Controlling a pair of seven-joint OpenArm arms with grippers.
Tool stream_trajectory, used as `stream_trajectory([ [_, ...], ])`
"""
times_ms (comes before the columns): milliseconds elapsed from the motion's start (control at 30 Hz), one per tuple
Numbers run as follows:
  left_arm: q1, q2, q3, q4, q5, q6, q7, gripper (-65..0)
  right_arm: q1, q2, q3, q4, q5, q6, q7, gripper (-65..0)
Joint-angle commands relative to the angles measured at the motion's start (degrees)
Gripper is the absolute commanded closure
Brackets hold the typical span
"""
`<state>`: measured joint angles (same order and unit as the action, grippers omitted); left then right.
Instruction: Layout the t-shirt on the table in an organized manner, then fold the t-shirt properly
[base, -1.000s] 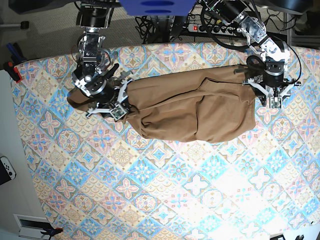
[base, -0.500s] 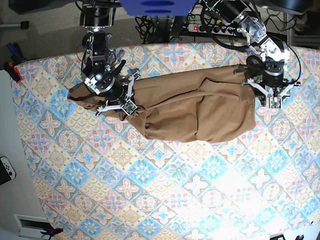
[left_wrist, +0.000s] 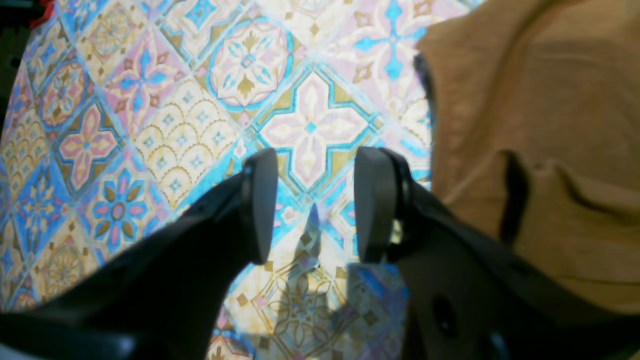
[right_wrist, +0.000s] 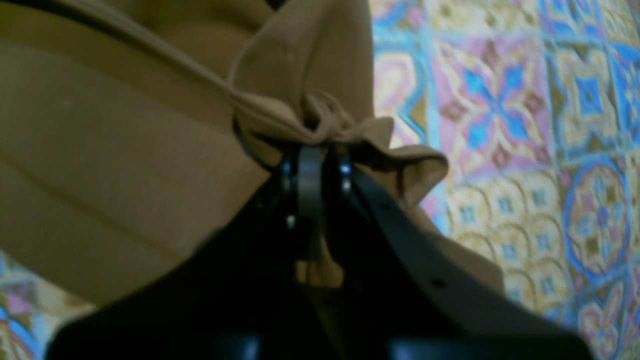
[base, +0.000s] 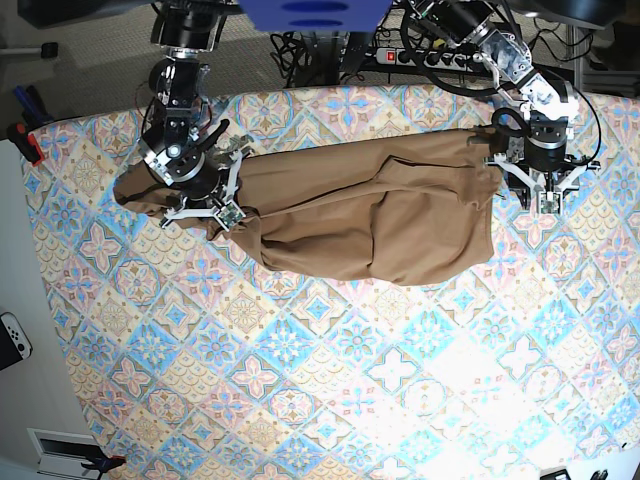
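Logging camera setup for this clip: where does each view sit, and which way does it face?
Base: overhead, looking straight down on the table, the t-shirt and both arms.
Left wrist: behind the left gripper, facing bare tablecloth between open fingers, the shirt's edge beside them.
Right wrist: behind the right gripper, fingers shut on bunched t-shirt fabric.
Shared: all three show the tan shirt on the patterned table.

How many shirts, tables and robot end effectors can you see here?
T-shirt: 1
Table: 1
End effectors: 2, left end effector and right end effector
Total: 4
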<state>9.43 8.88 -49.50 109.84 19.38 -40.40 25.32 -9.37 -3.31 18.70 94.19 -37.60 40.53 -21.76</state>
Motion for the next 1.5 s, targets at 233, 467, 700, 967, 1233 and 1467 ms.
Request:
stream_trajectory([
  [233, 0.37, 0.12, 0.57, 1.41, -1.57, 0.40, -1.19, -24.9, 3.52, 0.19, -0.19, 1.32, 0.02, -0.53, 0.35, 0.0],
  [467, 3.18, 0.12, 11.21, 3.26, -1.49, 0.40, -1.10, -24.9, 3.52, 0.01, -0.19, 0.71, 0.02, -0.53, 0.35, 0.0],
  [700, 4.77, 0.12, 21.14, 5.81, -5.53, 0.40, 11.82, -24.9, 3.52, 0.01, -0.19, 0.71, 0.02, -0.53, 0.35, 0.0],
  [967, -1.74, 0.12, 22.37, -9.93, 0.98, 0.40, 18.06, -24.8, 3.52, 0.01, 0.07, 0.62, 0.29, -0.53, 0.35, 0.0],
  [1233, -1.21, -2.25, 22.11, -19.07, 9.42, 0.40, 13.05, -24.7, 9.23, 0.01, 0.25, -0.87, 0.20, -0.53, 0.35, 0.0],
  [1467, 2.04, -5.32, 22.11, -19.07, 9.15, 0.40, 12.79, -24.7, 16.09, 0.19, 5.08, -2.98, 0.11, -0.53, 0.35, 0.0],
])
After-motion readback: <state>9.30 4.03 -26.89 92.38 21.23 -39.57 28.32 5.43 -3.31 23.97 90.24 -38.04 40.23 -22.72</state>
